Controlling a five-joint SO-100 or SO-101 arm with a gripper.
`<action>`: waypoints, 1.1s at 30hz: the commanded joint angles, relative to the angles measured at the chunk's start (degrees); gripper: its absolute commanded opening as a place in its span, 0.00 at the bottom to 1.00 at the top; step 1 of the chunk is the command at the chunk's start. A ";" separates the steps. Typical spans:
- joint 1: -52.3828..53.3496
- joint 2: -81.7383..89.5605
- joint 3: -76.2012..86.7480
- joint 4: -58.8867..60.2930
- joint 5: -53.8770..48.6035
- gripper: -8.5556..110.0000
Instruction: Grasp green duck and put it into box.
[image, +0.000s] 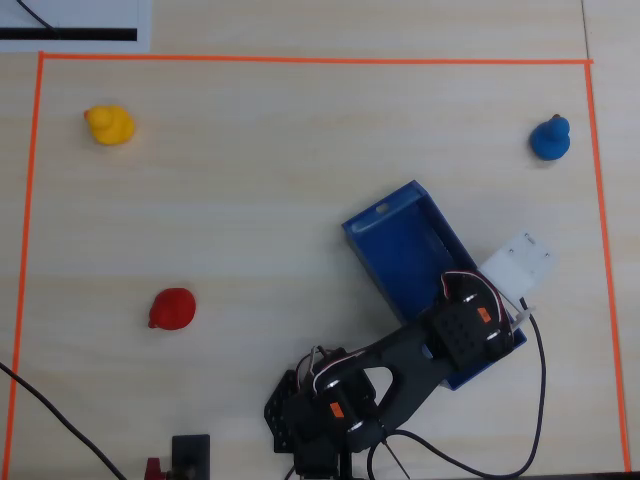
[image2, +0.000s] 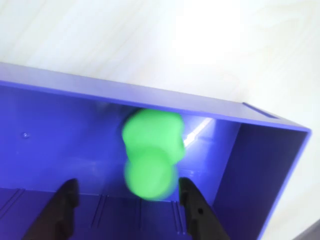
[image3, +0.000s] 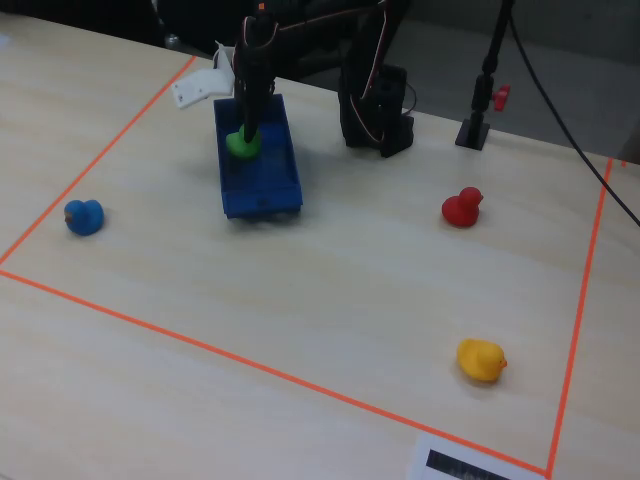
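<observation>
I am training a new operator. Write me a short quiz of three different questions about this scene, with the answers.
1. True or false: the green duck is inside the box.
2. Which duck lies nearest the box in the overhead view? A) yellow duck B) red duck C) blue duck
3. Fill in: in the wrist view, the fingers of the gripper stand ____ around the green duck.

Key: 1 true. 2 C. 3 open, with a gap on each side; the duck looks blurred, so whether it already rests on the box floor cannot be told.
</observation>
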 joint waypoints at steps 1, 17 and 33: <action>0.62 0.18 -2.37 -1.49 0.26 0.31; -42.98 5.54 -26.81 3.43 21.53 0.07; -64.42 52.91 38.06 8.53 14.24 0.07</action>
